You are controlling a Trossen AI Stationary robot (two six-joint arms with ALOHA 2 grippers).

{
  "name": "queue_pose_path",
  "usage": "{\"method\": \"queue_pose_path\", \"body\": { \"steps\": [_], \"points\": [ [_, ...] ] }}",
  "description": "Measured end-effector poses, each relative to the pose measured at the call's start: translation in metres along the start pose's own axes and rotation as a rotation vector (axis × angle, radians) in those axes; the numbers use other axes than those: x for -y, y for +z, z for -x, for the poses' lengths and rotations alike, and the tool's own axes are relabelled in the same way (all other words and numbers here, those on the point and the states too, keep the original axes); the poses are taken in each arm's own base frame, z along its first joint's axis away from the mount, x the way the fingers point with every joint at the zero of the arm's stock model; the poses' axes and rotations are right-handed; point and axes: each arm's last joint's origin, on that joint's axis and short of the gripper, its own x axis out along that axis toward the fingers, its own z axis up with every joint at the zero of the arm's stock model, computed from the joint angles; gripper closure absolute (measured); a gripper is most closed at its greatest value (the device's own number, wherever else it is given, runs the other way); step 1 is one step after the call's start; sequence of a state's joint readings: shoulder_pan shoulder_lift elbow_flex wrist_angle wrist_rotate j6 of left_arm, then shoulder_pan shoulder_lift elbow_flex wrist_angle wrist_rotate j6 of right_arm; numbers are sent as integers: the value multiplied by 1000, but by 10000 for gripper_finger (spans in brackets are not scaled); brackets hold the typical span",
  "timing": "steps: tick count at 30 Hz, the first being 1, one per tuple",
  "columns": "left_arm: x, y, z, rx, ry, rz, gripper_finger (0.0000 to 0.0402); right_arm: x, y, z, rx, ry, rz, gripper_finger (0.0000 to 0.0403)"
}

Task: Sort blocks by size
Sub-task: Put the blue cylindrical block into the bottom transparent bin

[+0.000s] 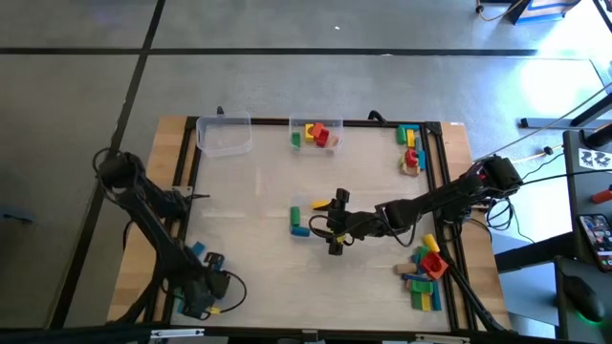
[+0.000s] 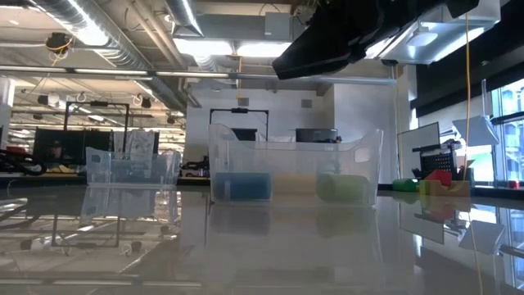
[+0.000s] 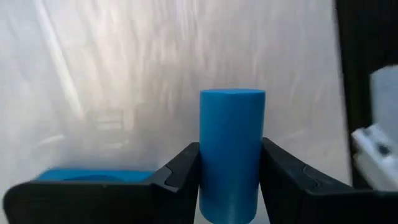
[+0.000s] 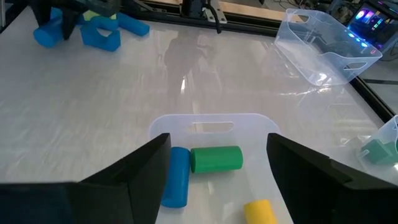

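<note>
- The left gripper [image 3: 230, 180], at about 7 o'clock on the table [image 1: 249, 205], has its fingers clamped on a blue cylinder [image 3: 231, 152] lying on its side; other blue blocks [image 4: 102, 31] lie just beside it.
- The right gripper [image 1: 335, 229] hovers near the table's centre with its jaws spread wide and nothing between them, over the centre tub [image 4: 208, 127].
- Risk: the blue cylinder is pinched near the middle of its length. If the lift is quick it could tip or slip out and roll among the neighbouring blue pieces.
- Risk: the right arm hangs over the centre tub. If the left arm carries its block there, the two could collide, or the drop could miss the tub.
- Count, tubs: three clear tubs on the table: one without blocks at 11 o'clock [image 1: 224, 136], one at 12 o'clock [image 1: 316, 136], one at centre.
- Count, centre tub: three cylinders: a blue one [image 4: 176, 177], a green one [image 4: 216, 159] and a yellow one [image 4: 258, 211].
- Count, 12 o'clock tub: a few red, yellow and green pieces; I cannot count them exactly.
- Count, loose blocks: a mixed heap at 4 o'clock [image 1: 426, 272] and a smaller group at 2 o'clock [image 1: 411, 151], too crowded to count.
</note>
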State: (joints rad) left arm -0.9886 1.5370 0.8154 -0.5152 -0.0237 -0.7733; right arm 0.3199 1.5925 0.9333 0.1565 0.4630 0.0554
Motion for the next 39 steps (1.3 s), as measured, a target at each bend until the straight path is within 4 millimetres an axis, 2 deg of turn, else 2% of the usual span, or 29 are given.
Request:
{"method": "queue_pose_path", "body": {
  "steps": [11, 17, 26, 39],
  "points": [
    [-33, 20, 44, 109, -22, -11, 278, 0, 0, 0, -1, 0, 6, 139],
    [-59, 34, 63, 230, 54, -67, 278, 0, 0, 0, -1, 1, 2, 139],
    [-92, 50, 77, 340, 238, -141, 278, 0, 0, 0, -1, 2, -4, 139],
    [-149, 93, 102, 666, 395, -37, 278, 0, 0, 0, 0, 3, -15, 139]
  ]
}}
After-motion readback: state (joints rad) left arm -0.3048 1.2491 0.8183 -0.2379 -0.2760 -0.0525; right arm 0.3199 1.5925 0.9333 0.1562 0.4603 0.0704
